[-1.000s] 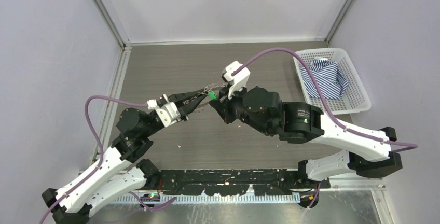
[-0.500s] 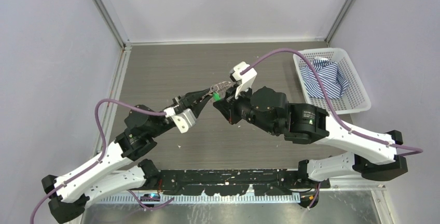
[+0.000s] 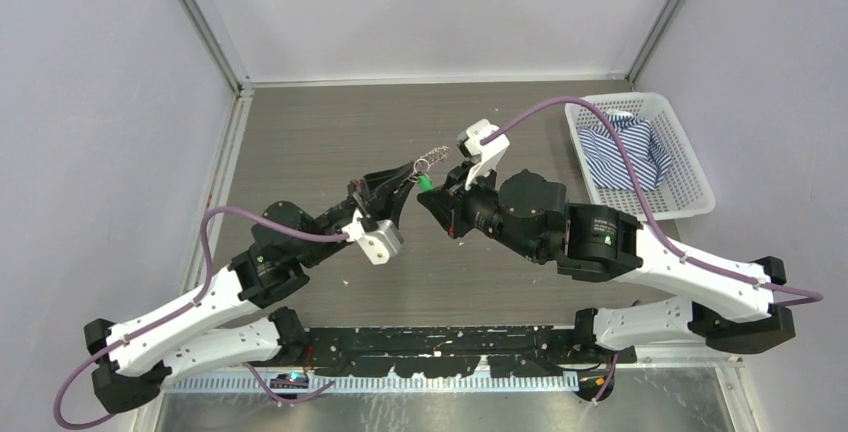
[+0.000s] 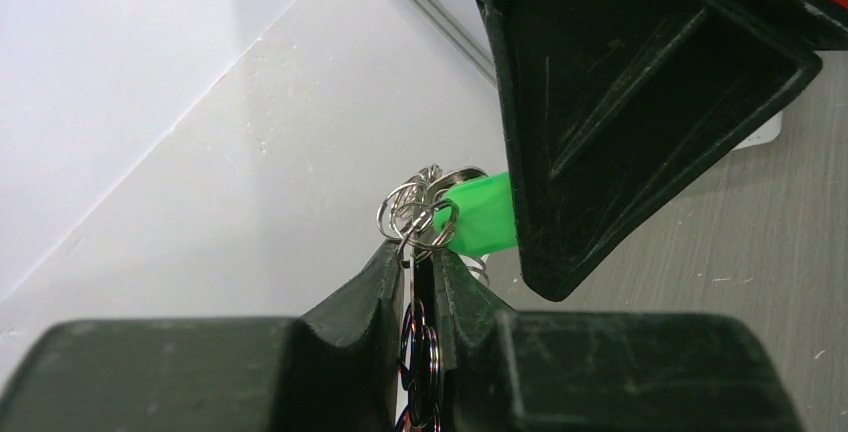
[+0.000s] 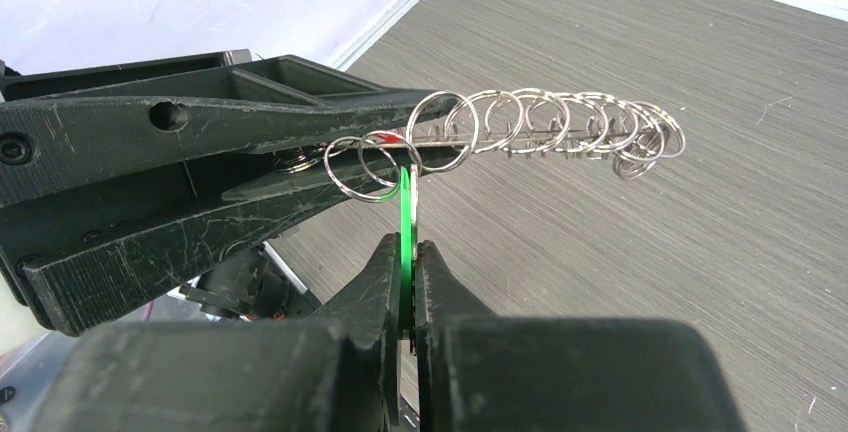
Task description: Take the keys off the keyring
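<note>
Right wrist view, centre: right claw [image 5: 405, 244] clamped on bright-green plastic-headed key [image 5: 404, 214]; left claw [image 4: 420, 258] clamped, apparently on thin silvery wire keyring [image 5: 372, 166]. Green key mid-removal; next, slide it off.

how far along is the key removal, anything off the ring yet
Done: the silvery ring cluster is lifted off the table, held between both claws. In hand: the left claw pinches the cluster and the right claw clamps the green key. To do: that key is still threaded on a ring, and none looks freed yet.
</note>
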